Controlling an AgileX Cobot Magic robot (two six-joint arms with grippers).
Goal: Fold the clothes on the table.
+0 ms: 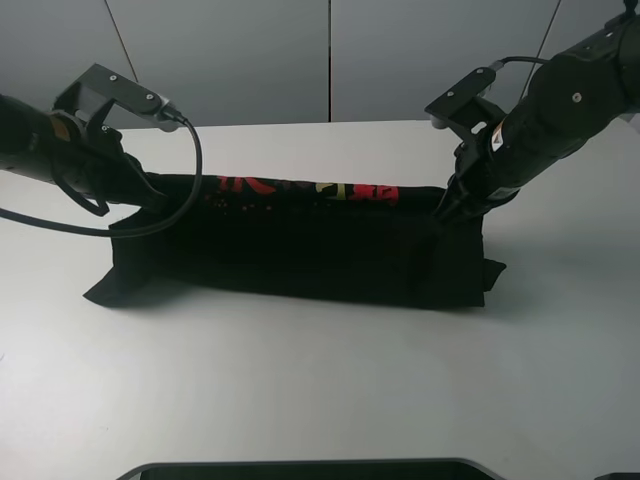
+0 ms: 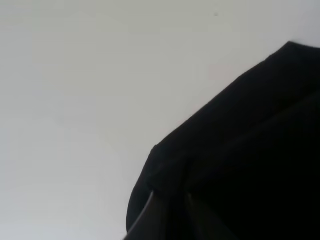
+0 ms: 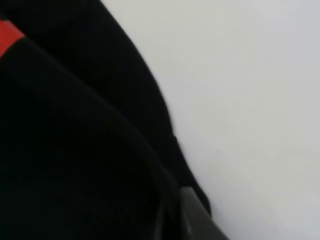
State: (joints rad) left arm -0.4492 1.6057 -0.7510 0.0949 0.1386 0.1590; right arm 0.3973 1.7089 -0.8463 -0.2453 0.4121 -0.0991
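Note:
The black T-shirt [image 1: 300,250] lies across the middle of the white table [image 1: 320,380], folded lengthwise, with red and yellow print [image 1: 300,188] along its far edge. My left gripper [image 1: 150,190] is shut on the shirt's far left edge. My right gripper [image 1: 447,208] is shut on the far right edge. In the left wrist view black cloth [image 2: 240,150] fills the space around the fingers [image 2: 150,210]. In the right wrist view black cloth [image 3: 75,150] with a red patch [image 3: 7,32] covers the finger [image 3: 192,212].
A dark object [image 1: 310,470] lies at the table's near edge. A grey wall [image 1: 320,60] stands behind the table. A black cable [image 1: 150,220] loops from the left arm over the shirt.

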